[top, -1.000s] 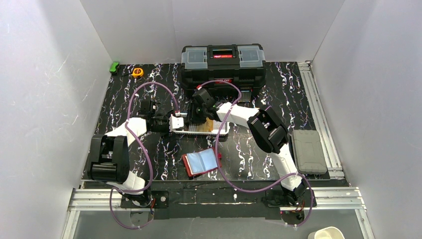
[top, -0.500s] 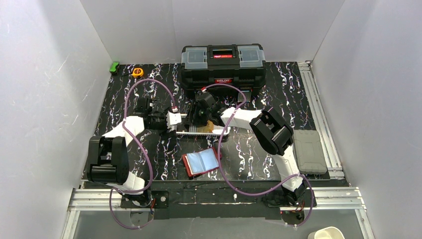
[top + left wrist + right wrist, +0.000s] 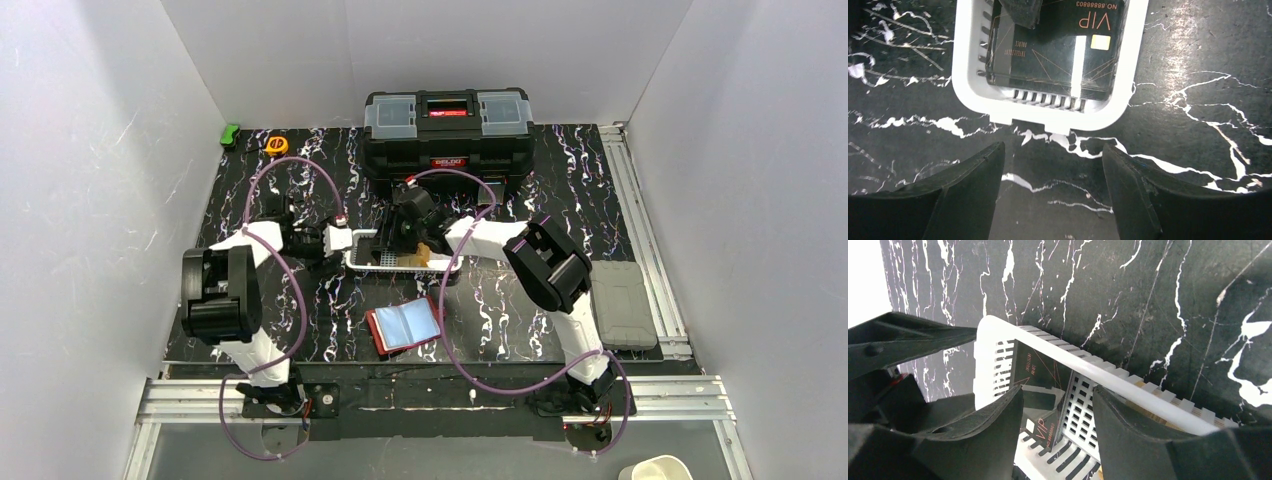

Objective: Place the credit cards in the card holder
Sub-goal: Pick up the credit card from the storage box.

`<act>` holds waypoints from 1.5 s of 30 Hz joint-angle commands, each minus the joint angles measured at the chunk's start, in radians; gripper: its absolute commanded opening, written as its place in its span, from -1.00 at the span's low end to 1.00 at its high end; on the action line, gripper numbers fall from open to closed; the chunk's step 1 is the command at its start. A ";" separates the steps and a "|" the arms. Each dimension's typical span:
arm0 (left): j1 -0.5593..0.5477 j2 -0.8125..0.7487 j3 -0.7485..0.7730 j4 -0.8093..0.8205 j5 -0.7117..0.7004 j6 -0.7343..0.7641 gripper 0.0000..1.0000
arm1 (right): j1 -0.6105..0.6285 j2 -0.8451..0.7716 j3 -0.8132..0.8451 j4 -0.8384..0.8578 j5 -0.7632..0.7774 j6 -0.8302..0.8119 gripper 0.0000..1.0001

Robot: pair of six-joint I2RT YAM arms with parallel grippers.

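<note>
The card holder [image 3: 405, 327] lay open and flat on the black marbled table [image 3: 500, 300], near the front edge and between the two arm bases. Its outer rim was red and its inner faces showed pale blue. It sat well apart from both grippers.

A black card [image 3: 1048, 55] lay inside the white slotted basket [image 3: 965, 75], which stood just in front of the black toolbox [image 3: 447, 125]. The card was glossy, with thin gold lines, a gold chip, a white stripe and "VIP" printed in orange.

The left gripper [image 3: 1053, 147] hovered low over the table just off the basket's end. Its jaws were spread wide with only bare tabletop between them.

The right gripper [image 3: 1057, 392] reached down into the basket from above. Its jaws stood apart, one over the black card's face and the other past its edge. One fingertip [image 3: 1020, 10] appeared to rest on the card's face, though no view showed the contact clearly enough to be sure.
</note>
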State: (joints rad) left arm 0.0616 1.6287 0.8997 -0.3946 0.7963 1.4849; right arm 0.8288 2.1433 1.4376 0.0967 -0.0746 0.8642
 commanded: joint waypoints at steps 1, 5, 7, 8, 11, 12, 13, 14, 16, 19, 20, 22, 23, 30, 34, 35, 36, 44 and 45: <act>-0.026 0.047 0.075 -0.068 0.023 0.078 0.34 | -0.005 -0.060 -0.059 0.012 -0.015 -0.014 0.22; -0.030 0.052 0.093 -0.085 0.038 0.074 0.21 | -0.012 -0.069 -0.078 0.034 -0.039 -0.007 0.22; -0.034 0.050 0.089 -0.096 0.053 0.082 0.21 | -0.014 -0.066 -0.073 0.045 -0.055 -0.005 0.22; -0.040 0.048 0.084 -0.100 0.057 0.086 0.21 | -0.014 -0.063 -0.063 0.041 -0.058 -0.005 0.22; -0.046 0.038 0.068 -0.113 0.073 0.109 0.19 | -0.014 -0.051 -0.051 0.035 -0.066 -0.004 0.22; -0.047 0.036 0.064 -0.120 0.075 0.120 0.18 | -0.014 -0.049 -0.049 0.037 -0.068 -0.003 0.22; -0.047 0.037 0.061 -0.123 0.075 0.126 0.17 | -0.014 -0.048 -0.047 0.037 -0.070 -0.003 0.22; -0.063 0.038 0.060 -0.125 0.076 0.127 0.15 | -0.015 -0.047 -0.043 0.038 -0.073 -0.003 0.22; -0.087 0.042 0.059 -0.125 0.076 0.134 0.12 | -0.014 -0.044 -0.039 0.042 -0.082 -0.003 0.21; -0.100 0.044 0.065 -0.138 0.080 0.148 0.08 | -0.015 -0.045 -0.044 0.057 -0.093 -0.003 0.21; -0.102 0.044 0.066 -0.140 0.081 0.149 0.07 | -0.015 -0.045 -0.048 0.063 -0.098 -0.001 0.21; -0.106 0.043 0.066 -0.144 0.081 0.150 0.06 | -0.016 -0.045 -0.054 0.069 -0.099 0.002 0.21; -0.106 0.043 0.067 -0.144 0.080 0.150 0.05 | -0.016 -0.047 -0.055 0.064 -0.097 0.001 0.21; -0.106 0.030 0.060 -0.156 0.073 0.145 0.02 | -0.018 -0.041 -0.053 0.017 -0.073 -0.005 0.19; -0.107 0.022 0.063 -0.158 0.078 0.135 0.00 | -0.019 -0.033 -0.047 -0.012 -0.054 -0.012 0.15; -0.106 0.021 0.064 -0.158 0.078 0.131 0.00 | -0.018 -0.024 -0.040 -0.029 -0.052 -0.014 0.13; -0.107 0.019 0.065 -0.158 0.080 0.128 0.00 | -0.018 -0.018 -0.035 -0.034 -0.055 -0.015 0.11; -0.106 0.008 0.069 -0.169 0.078 0.119 -0.01 | -0.024 -0.010 -0.059 -0.027 -0.049 0.014 -0.26; -0.107 0.006 0.070 -0.171 0.079 0.118 -0.01 | -0.026 -0.010 -0.062 -0.026 -0.050 0.017 -0.32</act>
State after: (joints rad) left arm -0.0368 1.6859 0.9695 -0.5285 0.8104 1.6035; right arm 0.8093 2.1162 1.3800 0.0963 -0.1375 0.8658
